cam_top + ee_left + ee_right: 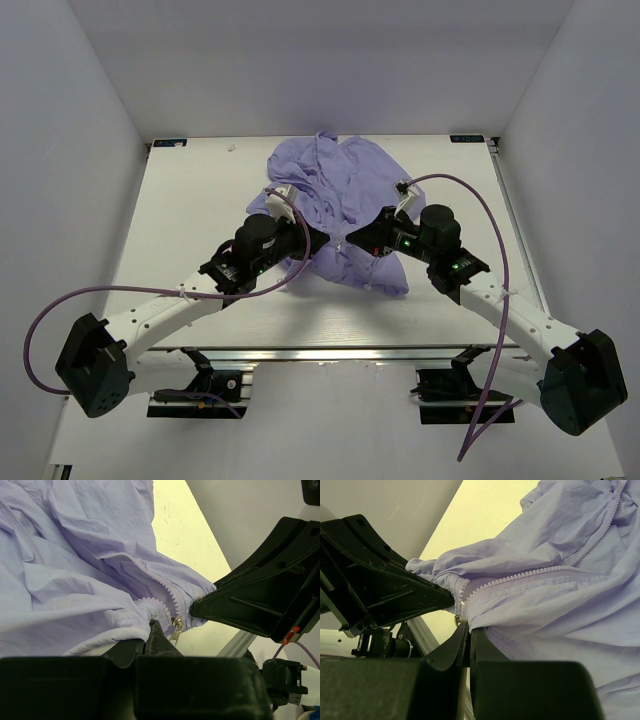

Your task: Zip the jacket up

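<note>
The lavender jacket (345, 190) lies crumpled on the table at centre back, with its near hem lifted. My left gripper (322, 241) and right gripper (352, 243) meet tip to tip at that hem. In the left wrist view the left gripper (149, 631) is shut on the jacket (75, 565) beside the brass zipper pull (176, 628). The right gripper's finger (240, 600) pinches the fabric just right of it. In the right wrist view the right gripper (469, 630) is shut on the jacket (545, 605) at the foot of the zipper teeth (520, 577), next to the slider (457, 621).
The white table (190, 210) is boxed in by white walls at the back and both sides. A metal rail (330, 353) runs along its near edge. Purple cables (480, 200) loop off both arms. A small white speck (231, 148) lies at the back left.
</note>
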You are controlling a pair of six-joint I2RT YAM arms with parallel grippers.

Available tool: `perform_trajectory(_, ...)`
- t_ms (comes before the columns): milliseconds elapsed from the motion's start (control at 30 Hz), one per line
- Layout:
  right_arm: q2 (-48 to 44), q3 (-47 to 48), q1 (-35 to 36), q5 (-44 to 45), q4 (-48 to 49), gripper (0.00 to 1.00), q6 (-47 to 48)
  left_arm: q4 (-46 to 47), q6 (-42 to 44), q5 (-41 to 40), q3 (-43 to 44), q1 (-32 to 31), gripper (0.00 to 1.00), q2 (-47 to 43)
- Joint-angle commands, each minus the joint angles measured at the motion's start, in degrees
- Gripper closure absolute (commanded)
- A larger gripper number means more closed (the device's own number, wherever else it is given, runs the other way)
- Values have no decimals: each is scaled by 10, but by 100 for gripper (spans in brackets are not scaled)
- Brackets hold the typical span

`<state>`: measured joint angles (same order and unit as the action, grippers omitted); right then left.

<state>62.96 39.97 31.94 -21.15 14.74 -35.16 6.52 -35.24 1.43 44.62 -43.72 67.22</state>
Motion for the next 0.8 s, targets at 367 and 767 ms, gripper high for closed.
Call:
perform_trajectory(367, -12, -1, -1, 1, 18, 100, 3, 4, -10, -28, 13, -3, 100, -7)
perform_trajectory(767, -6, -3, -1, -6, 27, 100, 0, 14, -15, -16, 12, -3, 100, -6)
